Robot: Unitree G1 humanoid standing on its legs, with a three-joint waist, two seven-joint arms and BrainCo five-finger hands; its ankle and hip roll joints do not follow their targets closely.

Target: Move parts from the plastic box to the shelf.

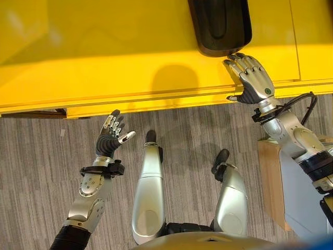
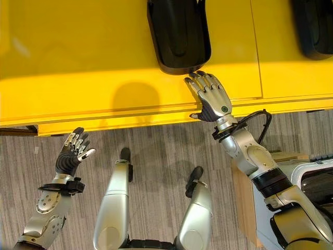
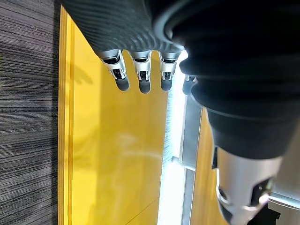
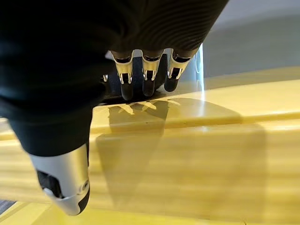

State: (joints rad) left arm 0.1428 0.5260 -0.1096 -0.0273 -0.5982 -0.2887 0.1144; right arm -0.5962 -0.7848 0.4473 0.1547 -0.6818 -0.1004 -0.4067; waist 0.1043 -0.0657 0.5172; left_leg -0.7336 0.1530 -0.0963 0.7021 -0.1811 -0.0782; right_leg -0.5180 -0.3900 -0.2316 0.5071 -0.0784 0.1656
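A long black moulded part (image 1: pixel 219 26) lies on the yellow shelf (image 1: pixel 104 57), its rounded end towards me. My right hand (image 1: pixel 255 80) hovers over the shelf just in front of that end, fingers straight and open; their tips reach the part's edge, and I cannot tell if they touch. In the right wrist view the fingers (image 4: pixel 144 77) point at the dark part (image 4: pixel 112 86). My left hand (image 1: pixel 108 139) hangs open over the carpet, short of the shelf's front edge and holding nothing. Its straight fingers (image 3: pixel 143 75) show in the left wrist view.
A second black part (image 2: pixel 315 26) lies on the shelf at the far right. A seam (image 2: pixel 256 52) splits the shelf top into panels. Grey carpet (image 1: pixel 41 172) lies before the shelf. A tan wooden board (image 1: pixel 269 177) stands by my right side.
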